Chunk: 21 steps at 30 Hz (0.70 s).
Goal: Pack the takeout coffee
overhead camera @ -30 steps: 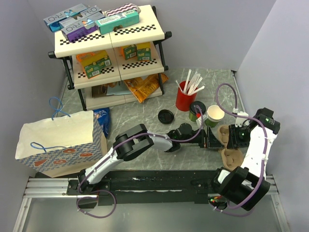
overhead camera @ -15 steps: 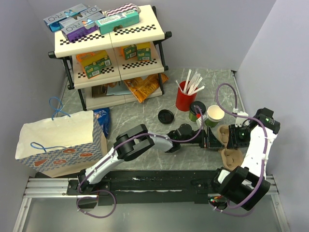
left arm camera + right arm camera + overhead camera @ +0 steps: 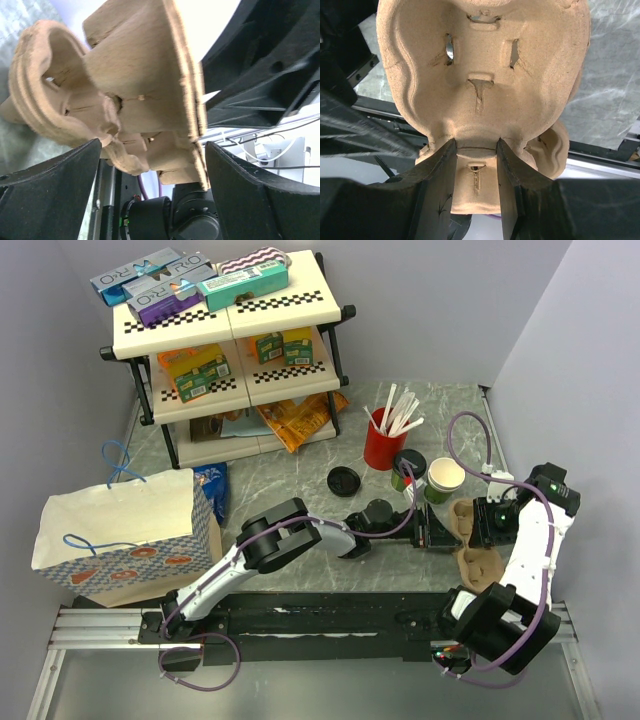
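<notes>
This is a robot lab. Plain grey walls (image 3: 420,300) box in a table (image 3: 290,475), and a shelf (image 3: 180,340) holds snacks (image 3: 195,370).

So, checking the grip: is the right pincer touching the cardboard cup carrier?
Touching. Right wrist view: the right pincer squeezes the cup carrier at its narrow neck, no gap.
</notes>
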{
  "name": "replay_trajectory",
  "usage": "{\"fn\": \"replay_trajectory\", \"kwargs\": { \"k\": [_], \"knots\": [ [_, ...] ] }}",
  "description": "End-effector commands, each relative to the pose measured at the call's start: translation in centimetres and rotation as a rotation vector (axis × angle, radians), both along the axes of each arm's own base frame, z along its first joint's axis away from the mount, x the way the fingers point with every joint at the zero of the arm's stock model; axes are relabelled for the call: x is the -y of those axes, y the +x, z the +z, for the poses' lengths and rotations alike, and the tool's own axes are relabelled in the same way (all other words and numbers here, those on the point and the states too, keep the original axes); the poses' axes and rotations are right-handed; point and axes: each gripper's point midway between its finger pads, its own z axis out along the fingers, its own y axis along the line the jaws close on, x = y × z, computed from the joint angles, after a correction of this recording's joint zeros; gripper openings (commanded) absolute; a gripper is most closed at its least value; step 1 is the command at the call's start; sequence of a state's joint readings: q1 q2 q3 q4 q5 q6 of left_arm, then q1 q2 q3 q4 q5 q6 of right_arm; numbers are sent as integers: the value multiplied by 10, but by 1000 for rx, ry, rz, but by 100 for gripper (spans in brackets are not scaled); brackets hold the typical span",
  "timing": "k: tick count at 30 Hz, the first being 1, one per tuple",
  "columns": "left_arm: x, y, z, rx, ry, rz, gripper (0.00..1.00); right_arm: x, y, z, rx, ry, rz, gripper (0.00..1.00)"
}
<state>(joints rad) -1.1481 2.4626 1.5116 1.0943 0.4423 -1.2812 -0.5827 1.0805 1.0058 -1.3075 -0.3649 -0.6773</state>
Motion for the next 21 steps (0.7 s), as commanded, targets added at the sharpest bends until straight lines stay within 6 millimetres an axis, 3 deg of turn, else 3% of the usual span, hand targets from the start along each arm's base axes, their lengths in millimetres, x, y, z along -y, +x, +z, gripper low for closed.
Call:
{"fn": "replay_trajectory", "kwargs": {
  "k": [1, 21],
  "knots": [
    [4, 2, 6, -7, -28, 8, 90, -21, -17, 4, -68, 103, -20, 0],
    [5, 6, -9, -46, 19, 26, 89, -31, -19, 9, -67, 155, 3, 0]
  ]
}}
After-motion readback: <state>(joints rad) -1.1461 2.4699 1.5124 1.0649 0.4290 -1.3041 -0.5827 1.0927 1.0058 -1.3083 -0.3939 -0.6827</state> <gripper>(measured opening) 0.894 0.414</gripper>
